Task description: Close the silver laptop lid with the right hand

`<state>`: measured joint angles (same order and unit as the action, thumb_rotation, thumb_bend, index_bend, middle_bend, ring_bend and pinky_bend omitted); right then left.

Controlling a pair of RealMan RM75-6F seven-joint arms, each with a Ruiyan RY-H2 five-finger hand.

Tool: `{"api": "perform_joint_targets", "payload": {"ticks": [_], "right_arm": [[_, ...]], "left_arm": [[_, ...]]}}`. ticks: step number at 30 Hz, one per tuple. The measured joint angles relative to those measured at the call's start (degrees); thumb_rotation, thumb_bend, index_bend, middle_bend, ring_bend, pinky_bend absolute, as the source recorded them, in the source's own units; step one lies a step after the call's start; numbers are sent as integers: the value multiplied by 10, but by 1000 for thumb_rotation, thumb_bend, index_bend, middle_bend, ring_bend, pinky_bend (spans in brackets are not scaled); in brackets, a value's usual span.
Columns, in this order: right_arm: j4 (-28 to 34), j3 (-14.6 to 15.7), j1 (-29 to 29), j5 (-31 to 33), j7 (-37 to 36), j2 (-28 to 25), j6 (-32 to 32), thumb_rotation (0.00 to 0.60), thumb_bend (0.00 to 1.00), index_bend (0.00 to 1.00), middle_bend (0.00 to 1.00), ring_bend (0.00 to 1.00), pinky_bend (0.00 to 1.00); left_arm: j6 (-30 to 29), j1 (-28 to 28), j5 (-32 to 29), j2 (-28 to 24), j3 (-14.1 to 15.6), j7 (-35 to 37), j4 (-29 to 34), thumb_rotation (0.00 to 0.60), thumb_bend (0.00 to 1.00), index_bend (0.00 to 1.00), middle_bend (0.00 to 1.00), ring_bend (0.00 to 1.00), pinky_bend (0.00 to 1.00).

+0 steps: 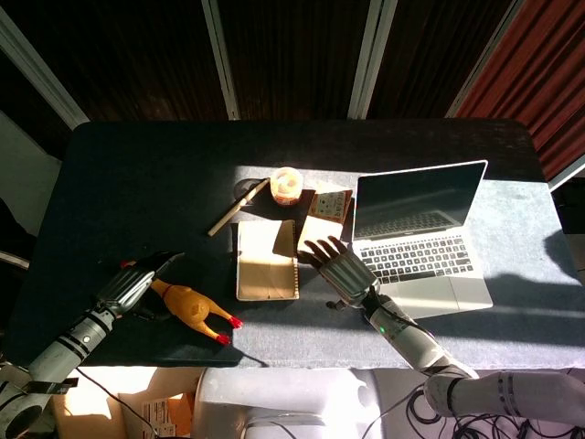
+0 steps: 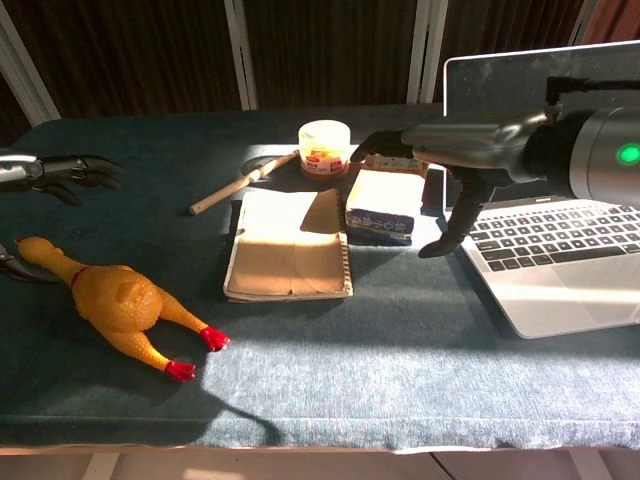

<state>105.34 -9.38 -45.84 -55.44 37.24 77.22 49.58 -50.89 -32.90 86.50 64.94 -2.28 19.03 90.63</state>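
Note:
The silver laptop (image 1: 422, 247) (image 2: 560, 250) stands open on the right of the table, its dark screen upright and facing me. My right hand (image 1: 340, 267) (image 2: 455, 170) hovers flat with fingers spread just left of the laptop's keyboard, holding nothing and apart from the lid. My left hand (image 1: 137, 283) (image 2: 60, 172) lies at the far left of the table beside the rubber chicken (image 1: 194, 309) (image 2: 115, 305), fingers extended and empty.
A spiral notebook (image 1: 266, 261) (image 2: 290, 250) lies at centre. Beyond it sit a small box (image 1: 327, 212) (image 2: 385, 205), a round jar (image 1: 286, 185) (image 2: 325, 148) and a wooden-handled tool (image 1: 236, 208) (image 2: 235, 185). The dark table (image 1: 137, 183) ends at a front edge near me.

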Motion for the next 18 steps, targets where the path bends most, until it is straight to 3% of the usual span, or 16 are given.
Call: {"api": "perform_joint_targets", "payload": {"ticks": [11,18], "right_arm": [[-18,12,-3,-3,-37,-23,12,600,100,0,0,0,0],[-31,-16,11,-30,-74,-72,66,600,99,0,0,0,0]], "left_arm": [[-36,17,-9,-29,6,-46,17,600,46,0,97,46,166],[-124,75,-6,-73,23,-109,39,600,46,0,97,46,166]]}}
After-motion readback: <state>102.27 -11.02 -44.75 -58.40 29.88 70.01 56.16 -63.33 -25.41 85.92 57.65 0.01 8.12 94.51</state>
